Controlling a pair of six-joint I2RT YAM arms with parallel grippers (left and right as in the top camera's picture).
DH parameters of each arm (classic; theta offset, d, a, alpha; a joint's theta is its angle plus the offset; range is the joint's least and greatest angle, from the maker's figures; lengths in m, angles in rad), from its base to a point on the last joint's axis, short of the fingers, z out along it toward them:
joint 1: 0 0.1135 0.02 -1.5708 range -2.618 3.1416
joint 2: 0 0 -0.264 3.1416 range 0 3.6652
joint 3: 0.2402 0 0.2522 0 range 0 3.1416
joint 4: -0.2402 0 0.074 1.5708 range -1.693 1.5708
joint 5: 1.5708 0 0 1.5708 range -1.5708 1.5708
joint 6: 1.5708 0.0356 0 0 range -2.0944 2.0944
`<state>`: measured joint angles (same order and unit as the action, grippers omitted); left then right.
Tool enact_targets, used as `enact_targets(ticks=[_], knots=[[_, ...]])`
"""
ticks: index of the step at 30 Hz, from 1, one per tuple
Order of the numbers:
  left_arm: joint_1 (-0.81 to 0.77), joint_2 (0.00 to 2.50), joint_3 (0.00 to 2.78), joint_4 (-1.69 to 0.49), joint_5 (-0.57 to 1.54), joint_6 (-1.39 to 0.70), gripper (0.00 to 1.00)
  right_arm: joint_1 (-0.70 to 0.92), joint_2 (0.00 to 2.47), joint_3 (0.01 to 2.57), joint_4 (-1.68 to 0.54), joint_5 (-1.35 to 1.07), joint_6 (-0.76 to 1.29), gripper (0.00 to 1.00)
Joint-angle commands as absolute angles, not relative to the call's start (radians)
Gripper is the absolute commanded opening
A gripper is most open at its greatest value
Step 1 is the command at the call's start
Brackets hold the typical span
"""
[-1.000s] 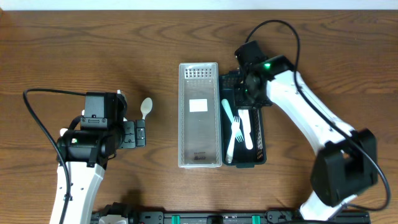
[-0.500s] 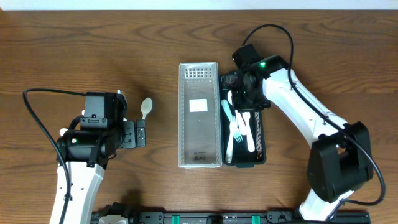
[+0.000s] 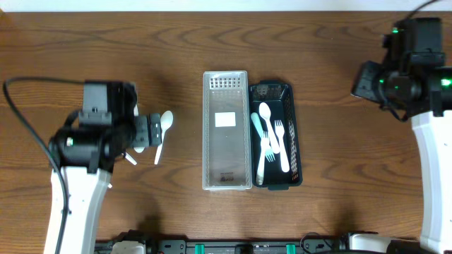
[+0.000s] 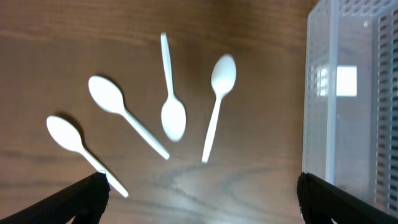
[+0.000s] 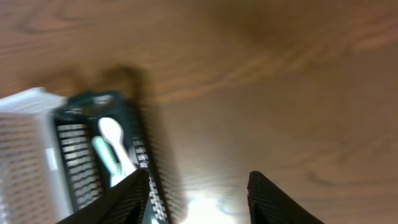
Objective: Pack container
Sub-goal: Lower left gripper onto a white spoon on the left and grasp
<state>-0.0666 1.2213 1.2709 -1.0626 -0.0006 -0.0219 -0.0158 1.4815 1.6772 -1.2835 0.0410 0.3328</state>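
Partly packed: I count some cutlery (image 3: 267,130) in dark tray (image 3: 295,141), four spoons (image 4: 224,73) loose on bench (image 3: 353,197), clear bin (image 3: 226,152) empty. Left gripper (image 4: 202,186) and right gripper (image 5: 199,186) both spread, holding nothing.

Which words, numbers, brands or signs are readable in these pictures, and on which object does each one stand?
None can be read.
The white sticker on the clear container looks blank in the overhead and left wrist views; any print on it is too small to see.
The dark basket shows no marks.

Brown wood-grain table (image 3: 339,204) spans the whole view.
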Motion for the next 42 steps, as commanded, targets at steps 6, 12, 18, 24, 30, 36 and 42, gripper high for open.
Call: enact_targets(ticks=[6,12,18,24,30,36,42], knots=[[-0.064,1.545,1.296,-0.981,-0.008,0.054,0.98,-0.064,1.525,1.458,-1.184,0.044,0.292,0.59],[-0.064,1.694,1.290,-0.922,-0.008,0.087,0.98,-0.064,1.525,1.301,-1.083,0.041,0.302,0.60],[-0.064,1.785,1.271,-0.871,0.017,0.106,0.98,-0.064,1.525,1.262,-1.047,0.040,0.302,0.59],[-0.064,1.864,1.267,-0.845,0.018,0.120,0.98,-0.064,1.525,1.262,-1.047,0.041,0.302,0.61],[-0.064,1.932,1.267,-0.839,0.018,0.119,0.98,-0.064,1.525,1.262,-1.047,0.041,0.302,0.61],[-0.065,1.991,1.263,-0.839,0.018,0.120,0.98,-0.064,1.525,1.262,-1.047,0.041,0.302,0.61],[-0.065,2.023,1.263,-0.838,0.024,0.119,0.99,-0.065,1.525,1.262,-1.048,0.041,0.302,0.61]])
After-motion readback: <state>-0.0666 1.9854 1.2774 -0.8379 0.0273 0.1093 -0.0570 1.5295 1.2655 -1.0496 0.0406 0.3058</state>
